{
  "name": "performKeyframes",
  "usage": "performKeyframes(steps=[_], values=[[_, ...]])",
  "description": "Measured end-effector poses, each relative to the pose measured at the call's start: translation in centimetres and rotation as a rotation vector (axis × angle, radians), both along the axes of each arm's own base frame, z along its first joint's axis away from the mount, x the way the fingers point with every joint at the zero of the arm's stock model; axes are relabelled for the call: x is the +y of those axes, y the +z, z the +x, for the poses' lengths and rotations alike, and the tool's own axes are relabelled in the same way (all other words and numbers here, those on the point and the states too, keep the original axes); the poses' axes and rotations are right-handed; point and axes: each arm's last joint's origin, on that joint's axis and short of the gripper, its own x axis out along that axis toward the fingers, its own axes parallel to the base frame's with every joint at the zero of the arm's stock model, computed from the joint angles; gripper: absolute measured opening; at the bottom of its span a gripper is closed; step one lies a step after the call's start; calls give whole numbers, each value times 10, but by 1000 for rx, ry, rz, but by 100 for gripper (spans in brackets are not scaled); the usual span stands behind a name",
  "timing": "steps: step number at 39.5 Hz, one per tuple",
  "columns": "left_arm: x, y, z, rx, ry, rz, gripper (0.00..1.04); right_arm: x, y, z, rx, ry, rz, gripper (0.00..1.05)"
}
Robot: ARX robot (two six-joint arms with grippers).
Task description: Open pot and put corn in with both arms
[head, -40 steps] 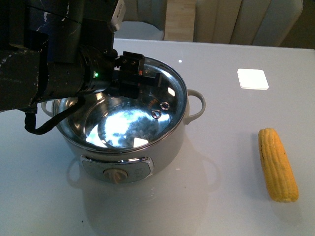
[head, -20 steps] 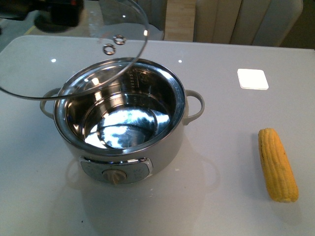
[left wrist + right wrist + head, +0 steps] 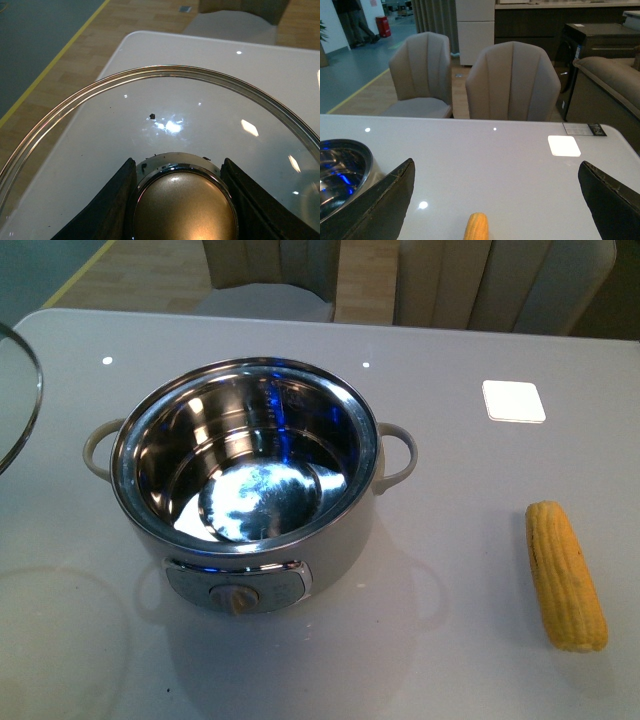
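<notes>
Front: pot (image 3: 340,540) is uncovered with its bowl empty. The corn (image 3: 565,575) lies on the table (image 3: 450,490), well to the pot's right. The glass lid (image 3: 28,410) edge shows at far left; neither arm is visible.
Left wrist: left gripper (image 3: 183,197) is clamped on the lid knob (image 3: 184,215).
Right wrist: right gripper (image 3: 495,200) is spread wide and empty, hovering on the near side of the cob.
Step 1 looks done; next, the left gripper sets the lid down on the table.

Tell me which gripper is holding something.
The left gripper: its jaws clamp the gold knob of the glass lid. The right gripper is open and empty, the corn untouched below it.
</notes>
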Motion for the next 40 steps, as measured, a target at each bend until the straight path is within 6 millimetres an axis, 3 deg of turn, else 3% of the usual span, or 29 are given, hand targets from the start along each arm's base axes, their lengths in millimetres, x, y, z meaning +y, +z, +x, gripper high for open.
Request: performKeyframes(steps=[7, 20, 40], values=[[23, -36, 0, 47, 76, -7, 44, 0, 0, 0, 0, 0, 0, 96], [30, -98, 5, 135, 62, -23, 44, 0, 0, 0, 0, 0, 0, 96], [37, -154, 15, 140, 10, -17, 44, 0, 0, 0, 0, 0, 0, 96]])
